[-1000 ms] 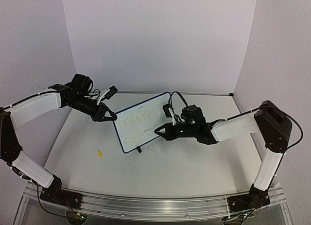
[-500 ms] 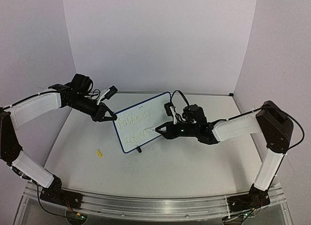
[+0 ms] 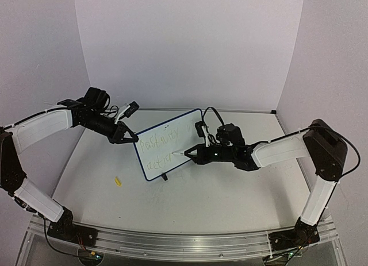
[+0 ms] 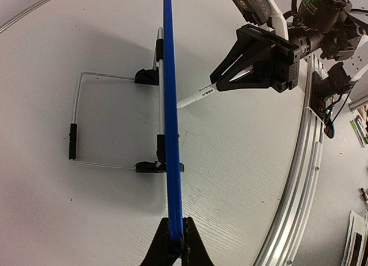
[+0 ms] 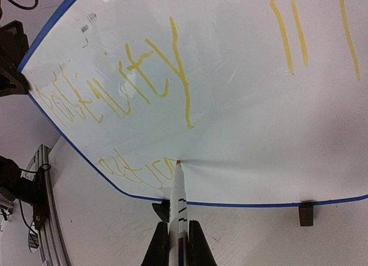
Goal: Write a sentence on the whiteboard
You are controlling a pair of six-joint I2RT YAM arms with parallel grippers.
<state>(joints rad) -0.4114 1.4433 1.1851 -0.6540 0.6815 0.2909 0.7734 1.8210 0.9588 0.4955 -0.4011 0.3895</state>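
The whiteboard (image 3: pixel 169 150), blue-framed with black feet, stands tilted on the table in the middle. My left gripper (image 3: pixel 130 139) is shut on its upper left edge; the left wrist view shows the blue frame (image 4: pixel 170 134) edge-on, pinched between my left gripper (image 4: pixel 175 243) fingers. The sentence (image 5: pixel 123 91) runs in yellow across the board in two lines, the lower line (image 5: pixel 138 171) short. My right gripper (image 5: pixel 177 240) is shut on a white marker (image 5: pixel 179 203), whose orange tip touches the board at the end of the lower line. From above, my right gripper (image 3: pixel 194 154) points left at the board.
A small yellow marker cap (image 3: pixel 118 181) lies on the table left of the board's near foot. The board's wire stand (image 4: pixel 77 119) rests behind it. White walls enclose the back and sides, and an aluminium rail (image 3: pixel 184 240) runs along the near edge.
The right gripper with the marker has shifted slightly up and right along the lower line since one second ago. The left arm and the board have stayed put.
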